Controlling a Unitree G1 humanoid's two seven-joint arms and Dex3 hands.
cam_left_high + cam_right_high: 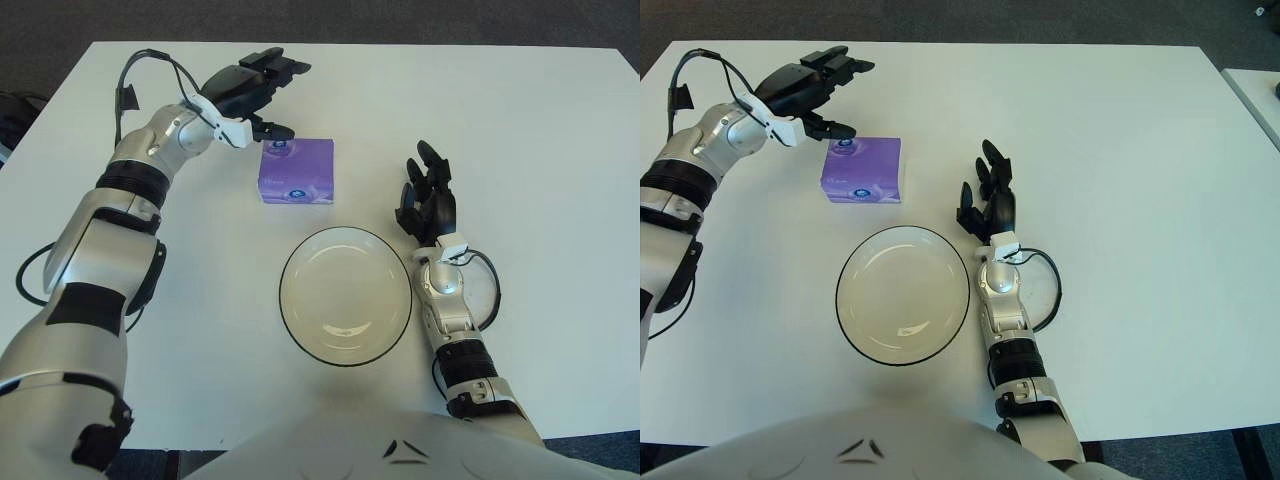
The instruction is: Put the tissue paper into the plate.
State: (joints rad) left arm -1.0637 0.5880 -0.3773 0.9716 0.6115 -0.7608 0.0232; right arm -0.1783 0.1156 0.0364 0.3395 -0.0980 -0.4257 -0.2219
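Observation:
A purple tissue pack lies flat on the white table, just beyond the plate. The white plate with a dark rim sits at the table's near middle and holds nothing. My left hand hovers above and to the left of the pack, fingers spread, with the thumb tip close to the pack's far left corner. It holds nothing. My right hand shows to the right of the plate, fingers loosely extended and holding nothing.
A black cable loops off my left wrist. Another cable curls beside my right forearm. The table's far edge meets dark floor.

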